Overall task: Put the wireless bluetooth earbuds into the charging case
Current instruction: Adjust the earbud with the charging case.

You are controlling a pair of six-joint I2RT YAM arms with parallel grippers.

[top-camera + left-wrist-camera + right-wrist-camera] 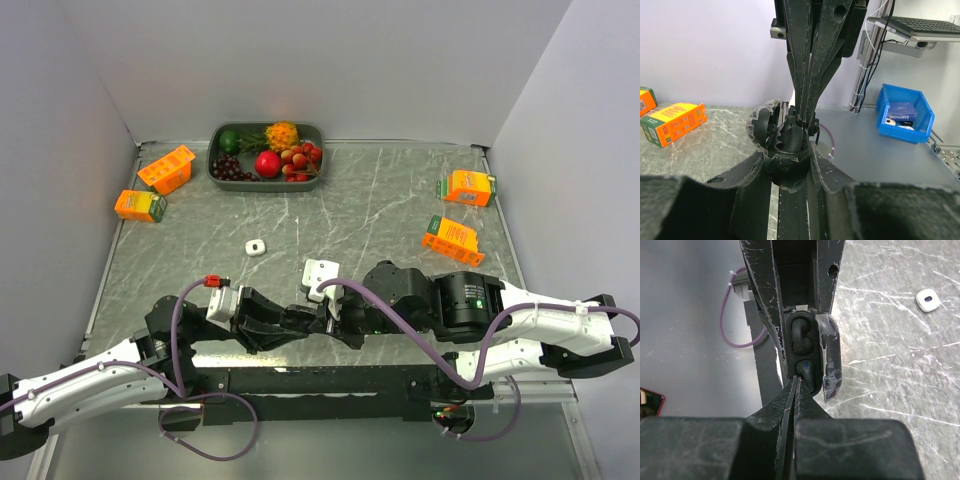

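- Closest in the right wrist view, the right gripper (pixel 796 382) has its two fingers pressed together with nothing visible between them. Their tips rest at the open mouth of the charging case (pixel 804 347).
- The left gripper (pixel 790 156) is clamped on the charging case from both sides and holds it above the near edge of the table (pixel 380 200), between the two arms.
- The case is black and rounded, and its lid (pixel 832 360) stands swung open to one side.
- Inside the case are dark glossy rounded shapes, one with a small blue dot. I cannot tell whether these are black buds seated in place or bare wells.
- A small white rounded-square object lies alone on the table, beyond the left gripper and apart from both arms.
- Two orange cartons (pixel 167 168) lie at the far left of the table, and two more lie at the far right.
- A grey tray (pixel 265 185) of fruit stands at the far edge, left of centre.
- In the left wrist view, a blue bin (pixel 927 120) sits off the table on a grey surface and holds a box marked EARPHONE.
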